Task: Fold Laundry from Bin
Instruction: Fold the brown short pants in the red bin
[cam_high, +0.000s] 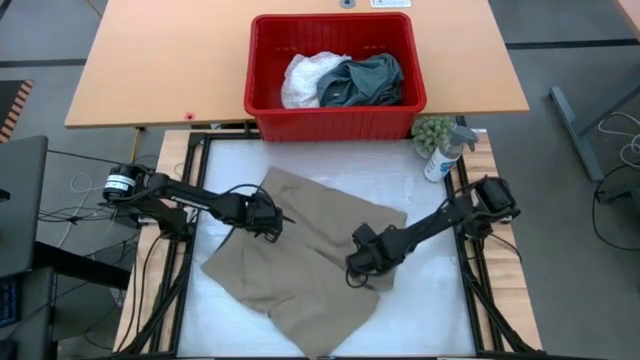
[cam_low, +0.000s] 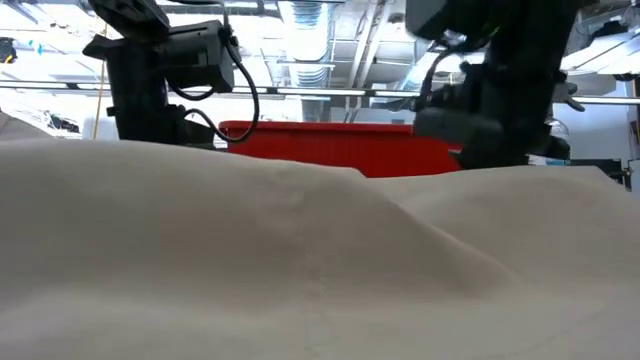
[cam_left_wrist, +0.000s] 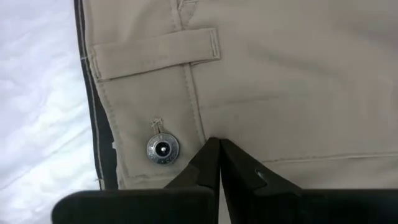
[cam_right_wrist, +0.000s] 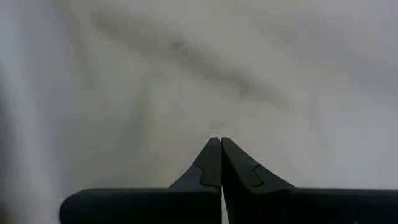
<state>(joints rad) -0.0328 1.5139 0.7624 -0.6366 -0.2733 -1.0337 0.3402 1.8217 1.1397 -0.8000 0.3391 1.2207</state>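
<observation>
A beige-khaki garment (cam_high: 300, 260) of the laundry lies spread on the white table cover; its waistband with a metal button (cam_left_wrist: 162, 149) and a belt loop (cam_left_wrist: 155, 53) shows in the left wrist view. My left gripper (cam_high: 270, 220) is shut over the garment's left part, its tips (cam_left_wrist: 219, 142) right beside the button. My right gripper (cam_high: 360, 265) is shut over the garment's right part, pointing down at blurred cloth (cam_right_wrist: 186, 74). The red bin (cam_high: 335, 120) stands at the far side and holds a white garment (cam_high: 305, 78) and a dark teal one (cam_high: 365, 80). My left gripper points down at the waistband (cam_left_wrist: 205, 124) just beside the button, with nothing between its shut fingers; I cannot tell whether the tips touch the cloth. My right gripper points down at the beige cloth (cam_right_wrist: 217, 118), also with nothing pinched; I cannot tell whether it touches.
A spray bottle (cam_high: 442, 158) and a small green plant (cam_high: 432, 132) stand at the far right corner, next to the bin. Black frame rails (cam_high: 480, 300) run along the table's sides. In the low view the garment fills the foreground in front of the bin (cam_low: 340, 145).
</observation>
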